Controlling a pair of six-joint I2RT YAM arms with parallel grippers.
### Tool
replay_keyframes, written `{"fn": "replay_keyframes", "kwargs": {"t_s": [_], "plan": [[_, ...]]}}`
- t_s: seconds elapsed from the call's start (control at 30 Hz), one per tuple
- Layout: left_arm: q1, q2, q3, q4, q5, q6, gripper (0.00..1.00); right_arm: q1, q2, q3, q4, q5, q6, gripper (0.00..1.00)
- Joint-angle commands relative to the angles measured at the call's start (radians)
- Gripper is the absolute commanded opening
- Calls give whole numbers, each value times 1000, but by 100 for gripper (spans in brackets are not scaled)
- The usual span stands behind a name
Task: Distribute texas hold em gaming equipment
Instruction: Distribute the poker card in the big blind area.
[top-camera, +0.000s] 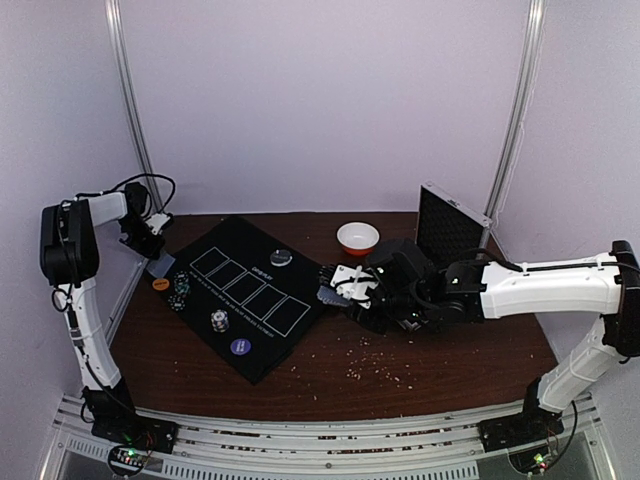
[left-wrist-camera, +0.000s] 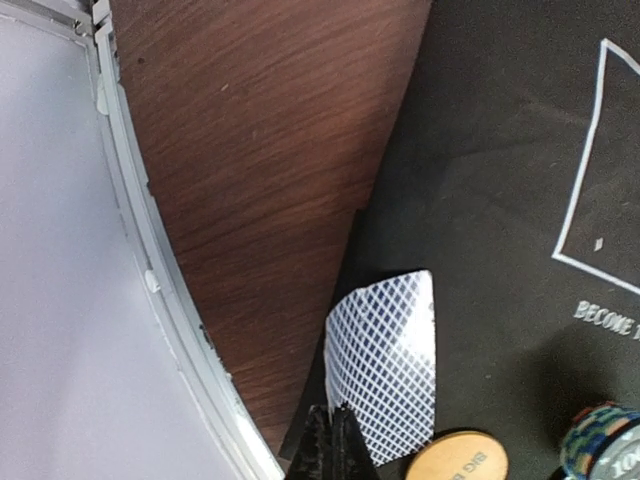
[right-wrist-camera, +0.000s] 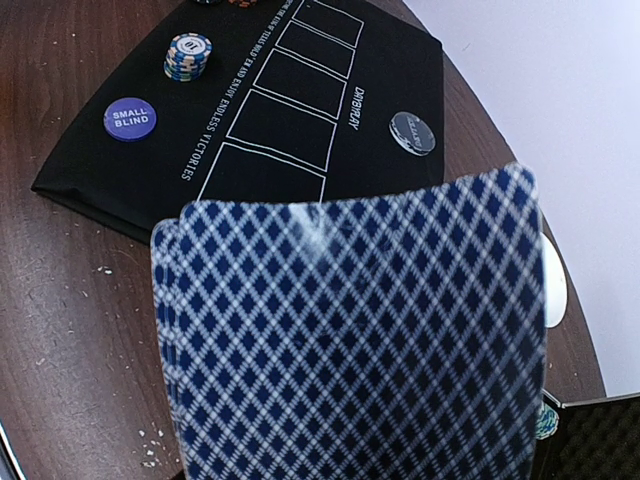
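1. Right jaws pinch a deck of cards beside the mat's right edge; its outlined boxes lie leftward.
2. Left jaws pinch one card by its edge at the mat's left corner.

Spotted "SMALL BLIND" on the purple disc, "ENDLESS VICTORIES" and "BECOME" on the black mat, "BIG" on the orange disc.

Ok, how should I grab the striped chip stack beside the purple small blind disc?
Come straight down and pinch the chip stack across its round sides, low down. It stands upright on the black mat, clear of the purple disc, so there should be room either side.
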Motion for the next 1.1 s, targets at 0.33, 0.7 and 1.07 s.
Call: {"fn": "replay_keyframes", "kwargs": {"t_s": [0.33,0.7,1.07], "plan": [[-49,17,-52,87,-170,102,0,-5,-4,37,-19,-8,17,47],[-63,13,-83,163,-343,88,19,-4,-5,33,-24,-9,27,47],[-79,-110,-23,161,-249,-32,45,-4,-8,44,-29,-1,29,47]]}}
